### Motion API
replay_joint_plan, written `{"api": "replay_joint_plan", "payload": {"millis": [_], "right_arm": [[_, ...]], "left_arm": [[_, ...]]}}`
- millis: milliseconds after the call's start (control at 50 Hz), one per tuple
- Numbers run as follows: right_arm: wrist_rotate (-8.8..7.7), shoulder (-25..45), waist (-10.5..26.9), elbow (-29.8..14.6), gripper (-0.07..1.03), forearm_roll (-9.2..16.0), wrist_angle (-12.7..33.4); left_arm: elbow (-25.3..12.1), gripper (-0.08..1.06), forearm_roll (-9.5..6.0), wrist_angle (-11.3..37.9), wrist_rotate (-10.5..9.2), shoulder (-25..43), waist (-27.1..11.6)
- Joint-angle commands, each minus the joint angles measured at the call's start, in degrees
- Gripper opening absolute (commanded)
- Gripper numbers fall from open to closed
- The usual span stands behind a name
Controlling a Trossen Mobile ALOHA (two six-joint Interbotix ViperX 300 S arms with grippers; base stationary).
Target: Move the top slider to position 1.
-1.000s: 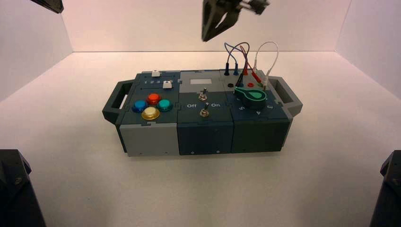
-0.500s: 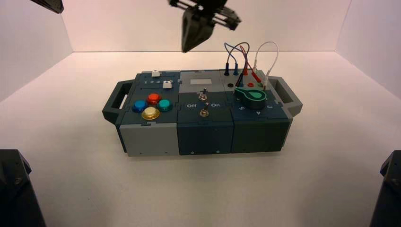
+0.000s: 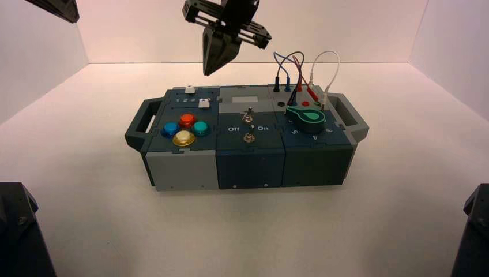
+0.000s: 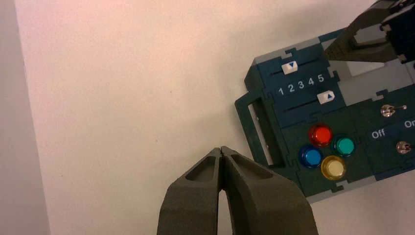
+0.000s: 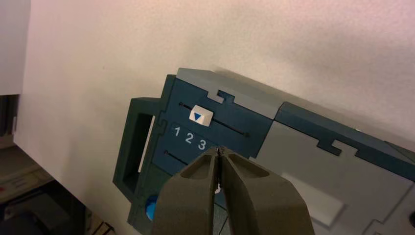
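The top slider point(image 3: 189, 89) is a small white knob on the box's far left panel. The left wrist view shows it point(image 4: 289, 67) above numeral 2, and it also shows in the right wrist view point(image 5: 201, 116). The numeral 1 point(image 4: 281, 90) point(image 5: 177, 131) is the first of the printed row, nearest the left handle. My right gripper point(image 3: 208, 71) point(image 5: 219, 149) is shut and empty. It hangs in the air above and behind the box, a little right of the sliders. My left gripper point(image 4: 221, 148) is shut and empty, parked high at the far left point(image 3: 64, 10).
A second white slider point(image 4: 326, 98) sits below the digit row near 5. Four round buttons point(image 3: 184, 128), two toggle switches point(image 3: 247, 117), a green dial point(image 3: 307, 117) and looped wires point(image 3: 300, 72) fill the rest of the box. The box has a handle point(image 3: 138, 122) at each end.
My right gripper has moved left and a little down, from above the wires to above the box's left-centre. The left arm and both sliders have not moved.
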Motion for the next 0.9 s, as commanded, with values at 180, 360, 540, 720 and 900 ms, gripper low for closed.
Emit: {"api": "replay_joint_plan", "payload": {"millis": [180, 360, 540, 720, 900], "right_arm": [[0.26, 1.32, 1.58, -3.16, -0.02, 0.88, 0.35], [0.26, 2.72, 2.29, -4.48, -0.02, 1.05, 0.53], [0.35, 3.69, 2.46, -5.27, -0.02, 1.05, 0.62], [0.26, 4.13, 2.46, -5.63, -0.02, 1.05, 0.62], [0.09, 5.01, 2.46, -6.42, -0.02, 1.05, 0.79]], "left_arm": [[-0.35, -0.03, 0.09, -0.53, -0.09, -0.18, -0.18], [-0.18, -0.03, 0.18, -0.62, 0.09, -0.26, -0.26], [0.0, -0.03, 0.18, -0.62, 0.18, -0.44, -0.26], [0.18, -0.03, 0.26, -0.53, 0.26, -0.62, -0.26], [0.18, -0.03, 0.26, -0.62, 0.35, -0.62, -0.26]]}}
